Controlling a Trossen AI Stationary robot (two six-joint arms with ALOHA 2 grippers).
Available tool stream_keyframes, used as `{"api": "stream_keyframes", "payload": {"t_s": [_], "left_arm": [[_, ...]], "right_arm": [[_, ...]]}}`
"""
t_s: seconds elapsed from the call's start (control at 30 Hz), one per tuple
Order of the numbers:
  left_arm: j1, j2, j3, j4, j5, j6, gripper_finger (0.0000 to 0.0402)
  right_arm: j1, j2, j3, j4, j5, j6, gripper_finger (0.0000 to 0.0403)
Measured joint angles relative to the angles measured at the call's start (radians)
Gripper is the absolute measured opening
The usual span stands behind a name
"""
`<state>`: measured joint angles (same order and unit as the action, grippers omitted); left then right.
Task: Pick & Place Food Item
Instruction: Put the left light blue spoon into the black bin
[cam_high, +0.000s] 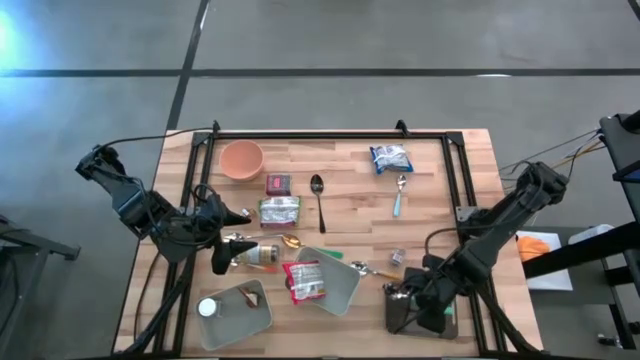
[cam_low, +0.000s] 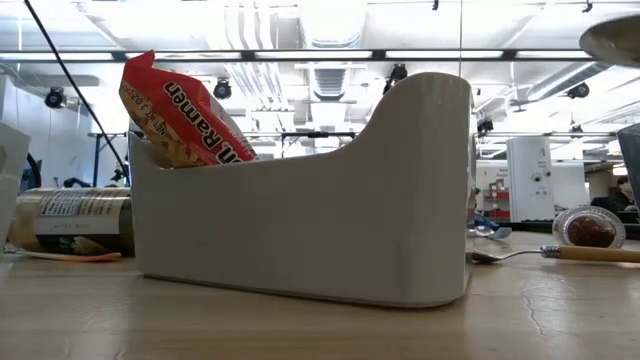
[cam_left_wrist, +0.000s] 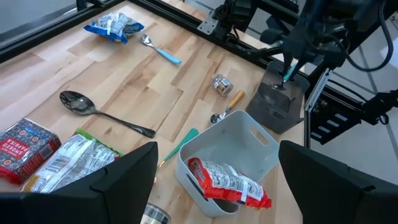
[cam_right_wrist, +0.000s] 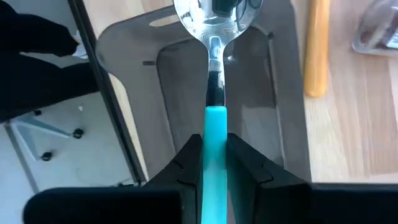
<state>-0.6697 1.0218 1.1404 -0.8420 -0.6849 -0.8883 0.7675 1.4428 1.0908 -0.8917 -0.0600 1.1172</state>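
Observation:
A red ramen packet (cam_high: 304, 280) lies inside a pale grey bin (cam_high: 345, 290) near the table's middle front. In the low view the ramen packet (cam_low: 185, 125) leans against the pale grey bin's wall (cam_low: 300, 230) and pokes above it. My left gripper (cam_high: 238, 216) hovers open at the table's left, its fingers spread wide in its wrist view (cam_left_wrist: 217, 186), touching nothing. My right gripper (cam_high: 410, 293) stands over a dark grey bin (cam_high: 430, 318) at the front right, shut on a teal-handled spoon (cam_right_wrist: 214, 62). My right gripper pinches the spoon's teal handle (cam_right_wrist: 216, 134) between its two fingers, which come steeply from above. The spoon lies crosswise to the fingers, roughly level, its metal bowl (cam_right_wrist: 214, 15) out to the left, over the dark grey bin (cam_right_wrist: 249, 118). Whether the bowl touches the bin I cannot tell.
On the table lie a pink bowl (cam_high: 241, 158), a red packet (cam_high: 278, 184), a silver-green packet (cam_high: 279, 211), a black spoon (cam_high: 318, 198), a blue packet (cam_high: 389, 157), another teal spoon (cam_high: 399, 197), a bottle (cam_high: 255, 253), a small jar (cam_high: 397, 258) and a second pale bin (cam_high: 237, 310).

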Motion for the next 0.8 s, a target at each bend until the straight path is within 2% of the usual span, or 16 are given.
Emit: {"api": "stream_keyframes", "payload": {"t_s": [0.4,0.8], "left_arm": [[0.000,0.000,0.000,-0.001,0.043,-0.002,0.0340],[0.000,0.000,0.000,-0.002,0.043,-0.002,0.0340]], "right_arm": [[0.040,0.047,0.000,0.001,-0.027,-0.164,0.0035],[0.040,0.138,-0.007,-0.002,-0.021,-0.197,0.0035]]}}
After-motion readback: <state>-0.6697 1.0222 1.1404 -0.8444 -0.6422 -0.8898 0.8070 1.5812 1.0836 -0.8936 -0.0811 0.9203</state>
